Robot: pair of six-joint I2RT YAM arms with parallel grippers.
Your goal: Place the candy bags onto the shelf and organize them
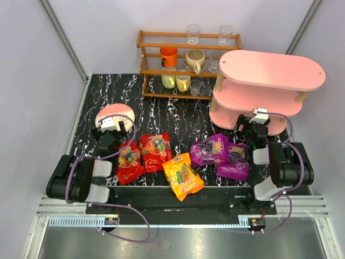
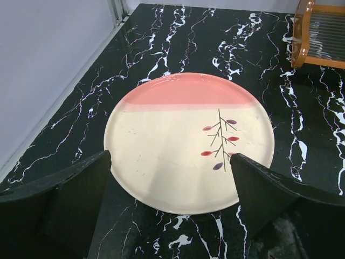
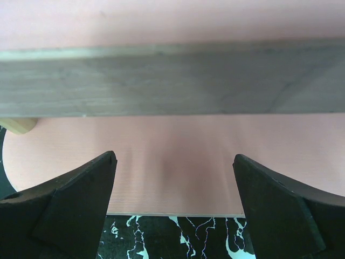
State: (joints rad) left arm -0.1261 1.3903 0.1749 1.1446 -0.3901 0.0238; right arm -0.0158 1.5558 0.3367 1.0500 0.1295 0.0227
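Note:
Five candy bags lie on the black marble table in the top view: two red [image 1: 129, 162] [image 1: 156, 150], one orange [image 1: 183, 176], two purple [image 1: 209, 149] [image 1: 235, 159]. The pink three-tier shelf [image 1: 280, 70] stands at the back right, its boards bare. My left gripper [image 1: 113, 128] is open and empty over the near edge of a plate [image 2: 188, 140]. My right gripper [image 1: 253, 123] is open and empty, facing the shelf's bottom board [image 3: 172, 162], just beyond the purple bags. No bag shows in either wrist view.
A pink and cream plate [image 1: 114, 115] lies at the left of the table. A brown wooden rack [image 1: 186, 63] with cups and glasses stands at the back, left of the shelf. Grey walls close in on both sides.

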